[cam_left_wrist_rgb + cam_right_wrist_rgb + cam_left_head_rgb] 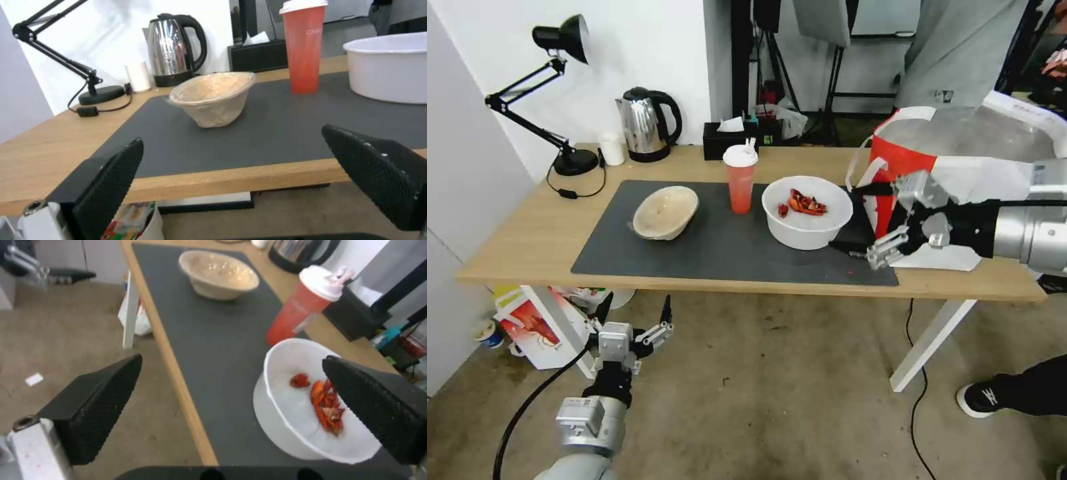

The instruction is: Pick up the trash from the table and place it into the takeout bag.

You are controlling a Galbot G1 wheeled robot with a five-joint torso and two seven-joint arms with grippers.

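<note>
- Right hand gapes wide just beside the white bowl, on its bag side.
- Left hand gapes wide below the worktop edge, farther off.

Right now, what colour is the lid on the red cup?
White, on the red cup; the right wrist view shows it best.

White wall across the upper left of the frame; a pale panel along the left edge. Floor — bare brownish concrete, scuffed — fills the lower half. Upper centre and right: dark stands and a grey sheet. A black cable trails across the floor at lower right — lighting even, shadows soft.
</note>
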